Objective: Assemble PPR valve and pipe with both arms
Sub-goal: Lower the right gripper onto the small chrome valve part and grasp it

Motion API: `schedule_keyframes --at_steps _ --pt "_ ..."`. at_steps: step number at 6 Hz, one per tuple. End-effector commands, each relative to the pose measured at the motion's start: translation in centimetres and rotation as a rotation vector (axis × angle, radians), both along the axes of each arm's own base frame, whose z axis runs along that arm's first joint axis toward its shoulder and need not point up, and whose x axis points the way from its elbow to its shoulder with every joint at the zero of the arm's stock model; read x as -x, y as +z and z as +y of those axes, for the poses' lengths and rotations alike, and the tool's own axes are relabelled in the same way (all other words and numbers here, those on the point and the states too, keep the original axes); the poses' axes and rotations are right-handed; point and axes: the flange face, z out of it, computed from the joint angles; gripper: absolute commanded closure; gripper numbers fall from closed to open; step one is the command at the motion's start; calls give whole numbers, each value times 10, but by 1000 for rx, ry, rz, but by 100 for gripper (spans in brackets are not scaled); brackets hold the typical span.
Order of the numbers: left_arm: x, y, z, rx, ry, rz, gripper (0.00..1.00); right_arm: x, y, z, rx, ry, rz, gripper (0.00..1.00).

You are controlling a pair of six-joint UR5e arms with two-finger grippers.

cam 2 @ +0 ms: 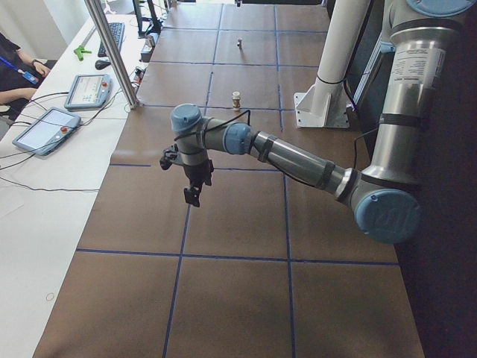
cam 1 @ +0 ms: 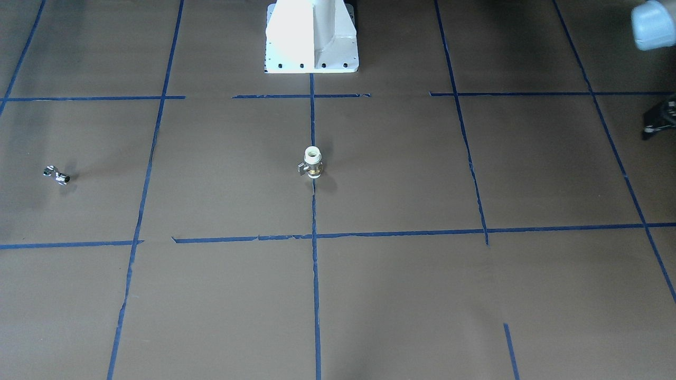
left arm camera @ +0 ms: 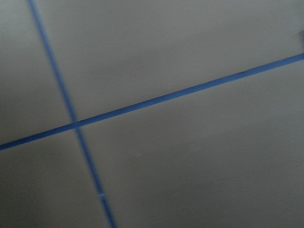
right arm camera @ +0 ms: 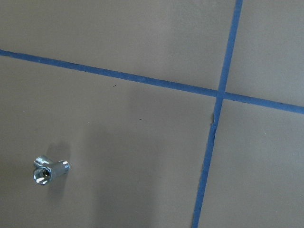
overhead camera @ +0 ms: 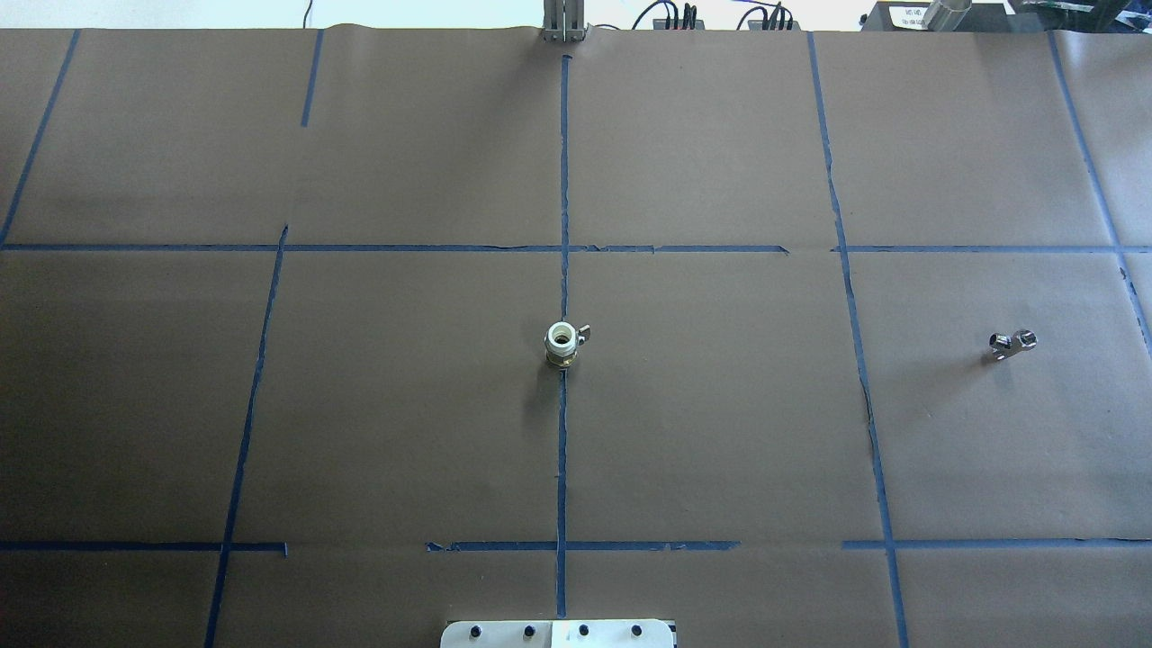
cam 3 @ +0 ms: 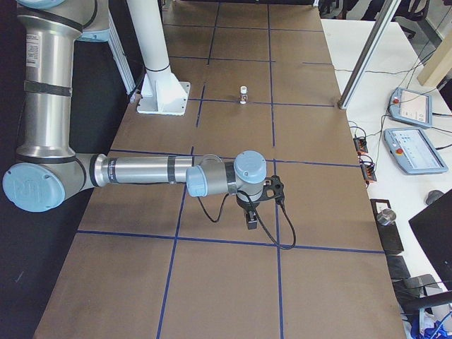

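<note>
The PPR valve (cam 1: 312, 162) stands upright on the centre tape line, white end up, with its small lever to one side; it also shows in the overhead view (overhead camera: 562, 344). The chrome pipe (overhead camera: 1012, 344) lies on its side far out on the robot's right, and also shows in the right wrist view (right arm camera: 47, 170). My left gripper (cam 2: 192, 197) hangs over bare paper at the left end of the table, far from both parts. My right gripper (cam 3: 251, 219) hovers above the table's right end, near the pipe. The left gripper is open; I cannot tell whether the right one is open or shut. Neither touches a part.
The white pedestal base (cam 1: 311, 37) stands at the robot's side of the table. Blue tape lines (overhead camera: 563, 180) divide the brown paper into squares. Teach pendants (cam 2: 45, 128) and cables lie on the white bench beyond the far edge, beside a metal post (cam 2: 112, 52).
</note>
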Motion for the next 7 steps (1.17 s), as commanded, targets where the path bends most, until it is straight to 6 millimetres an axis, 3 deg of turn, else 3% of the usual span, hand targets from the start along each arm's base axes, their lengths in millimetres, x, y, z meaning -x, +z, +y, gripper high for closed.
schedule_keyframes --at_steps 1,2,3,5,7 --pt "50 73 58 83 -47 76 0 15 -27 -8 20 36 -13 0" --pt "51 80 61 94 -51 82 0 53 -54 -8 74 60 -14 0" --pt "51 79 61 106 -65 84 0 88 -57 -2 39 70 -15 0" --pt "51 75 59 103 -72 84 0 165 -43 21 14 106 -7 0" --pt "51 73 60 101 -75 84 0 206 -25 30 -13 41 32 0"
